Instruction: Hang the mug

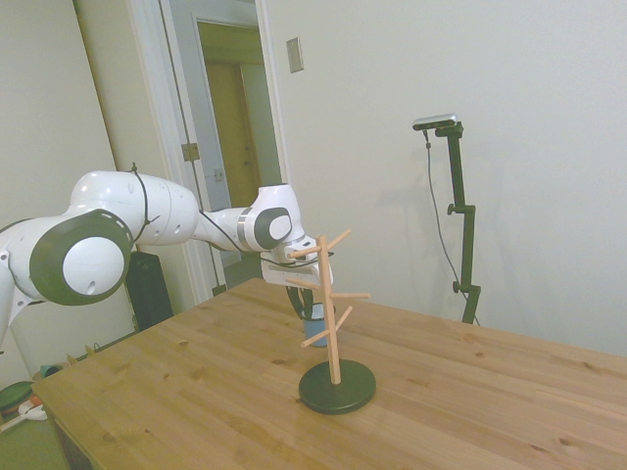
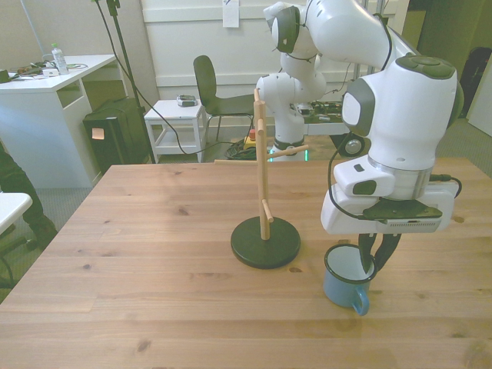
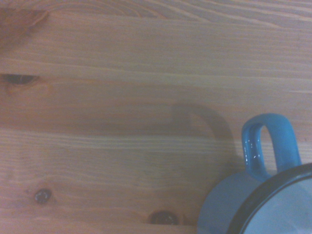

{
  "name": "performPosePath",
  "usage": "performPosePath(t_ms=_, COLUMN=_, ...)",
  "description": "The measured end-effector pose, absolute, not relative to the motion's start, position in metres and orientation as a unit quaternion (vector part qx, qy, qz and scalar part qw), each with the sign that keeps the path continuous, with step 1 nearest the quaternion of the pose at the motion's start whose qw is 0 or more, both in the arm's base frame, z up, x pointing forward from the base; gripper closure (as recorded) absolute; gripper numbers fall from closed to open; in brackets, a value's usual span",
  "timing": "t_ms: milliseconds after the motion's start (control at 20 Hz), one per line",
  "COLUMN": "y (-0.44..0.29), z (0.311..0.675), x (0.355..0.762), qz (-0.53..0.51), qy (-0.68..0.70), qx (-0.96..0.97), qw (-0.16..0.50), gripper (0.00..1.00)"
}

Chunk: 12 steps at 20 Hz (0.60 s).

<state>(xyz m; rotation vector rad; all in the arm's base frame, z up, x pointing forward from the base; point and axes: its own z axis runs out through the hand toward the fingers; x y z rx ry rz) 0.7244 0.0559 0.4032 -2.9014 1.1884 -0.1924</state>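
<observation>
The small light-blue enamel mug [image 2: 347, 280] stands upright on the wooden table [image 2: 154, 254] beside the dark-based wooden peg tree [image 2: 264, 207], the gripper [image 2: 374, 257] with jaws pinched on its rim wall, evidently to lift it toward a peg.

The room is bright with soft, even light. Up close, the small light-blue enamel mug [image 3: 265, 195] looks a bit blurry and throws a faint shadow on the wooden table [image 3: 97, 122].
</observation>
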Motion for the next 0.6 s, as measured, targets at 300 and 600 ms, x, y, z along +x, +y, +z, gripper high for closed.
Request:
performPosePath(t_ms=300, y=0.051, z=0.403, x=0.722, qz=-0.06, qy=0.381, qx=-0.923, qw=-0.004, gripper=1.0)
performPosePath(t_ms=600, y=0.064, z=0.423, x=0.702, qz=-0.064, qy=0.367, qx=-0.928, qw=-0.009, gripper=1.0)
